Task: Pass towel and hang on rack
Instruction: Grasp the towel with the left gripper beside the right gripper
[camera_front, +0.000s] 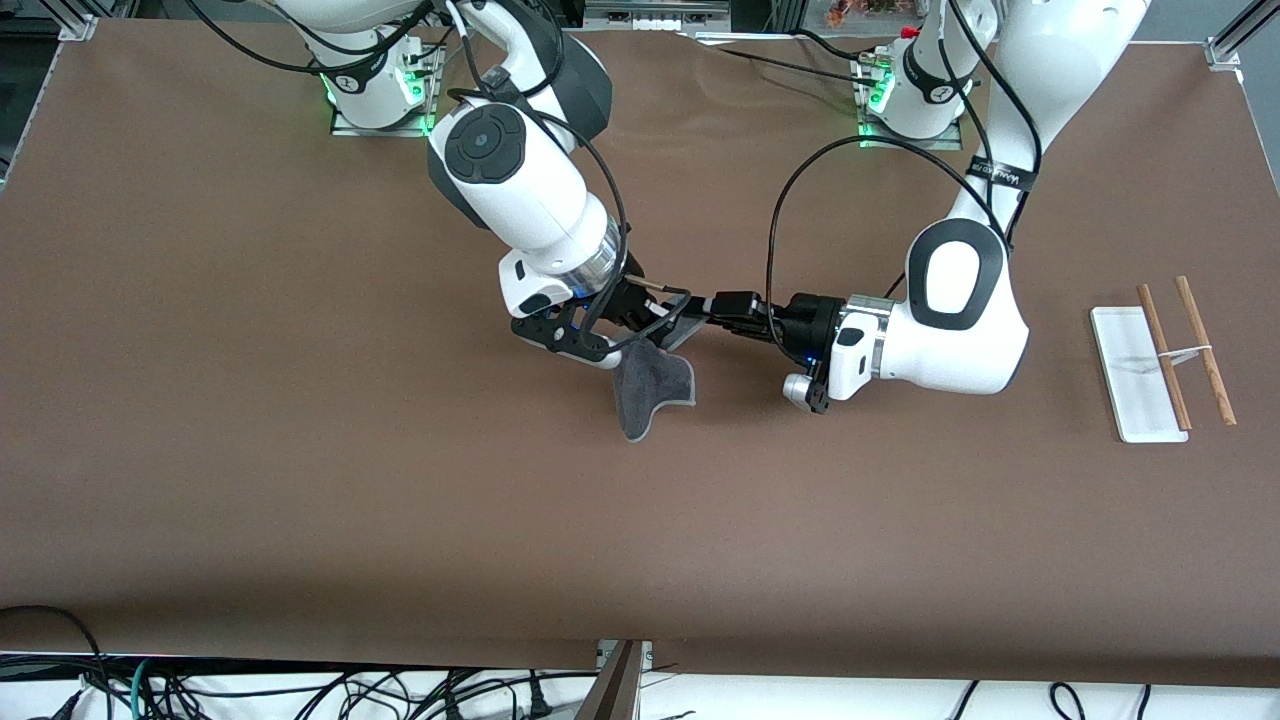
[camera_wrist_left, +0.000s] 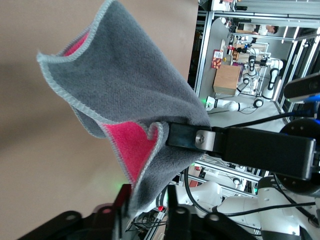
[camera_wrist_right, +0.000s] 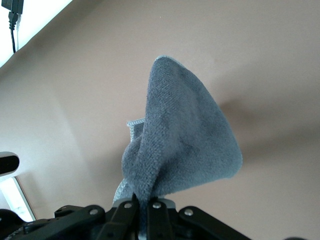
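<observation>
Right gripper clamped on towel, dangling over mid-table; left gripper closing around its top corner. Soft, light, floppy: best pinched at the hem. Rack well apart.

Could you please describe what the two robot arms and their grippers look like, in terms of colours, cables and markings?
Both arms have glossy white shells with dark grey or black joint caps and loose black cables looping alongside. Their bases glow green. The right gripper and the left gripper are black with thin two-finger jaws on black mounts. The left arm carries a black band with white lettering, and a silver ring sits at each wrist.
</observation>
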